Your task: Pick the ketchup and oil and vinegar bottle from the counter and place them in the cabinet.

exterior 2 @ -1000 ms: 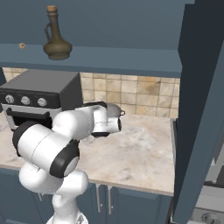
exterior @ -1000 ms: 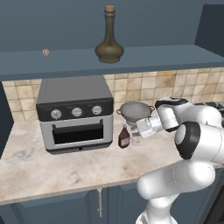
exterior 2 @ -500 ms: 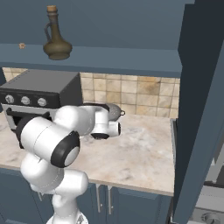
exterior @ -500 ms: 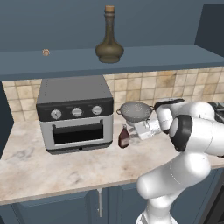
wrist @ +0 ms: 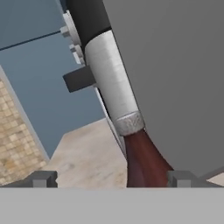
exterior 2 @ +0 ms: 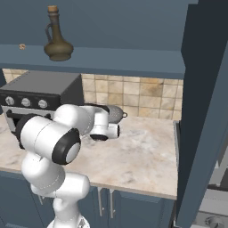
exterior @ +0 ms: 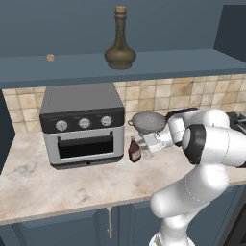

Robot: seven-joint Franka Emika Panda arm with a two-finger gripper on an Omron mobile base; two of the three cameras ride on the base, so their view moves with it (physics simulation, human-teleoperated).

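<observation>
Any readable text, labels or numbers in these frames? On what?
No readable text anywhere.
Ketchup: pale label, too small and blurred to read.
Toaster oven: three knobs, no legible markings.
Oil and vinegar bottle: no label visible.

I see a grey toaster oven (exterior: 81,122) with three knobs and a dark glass door, standing against the tiled wall. Just right of it sits a metal colander (exterior: 149,122), also by the wall. A small round tan object (exterior: 50,57) lies up high, well left; I cannot identify it.
</observation>
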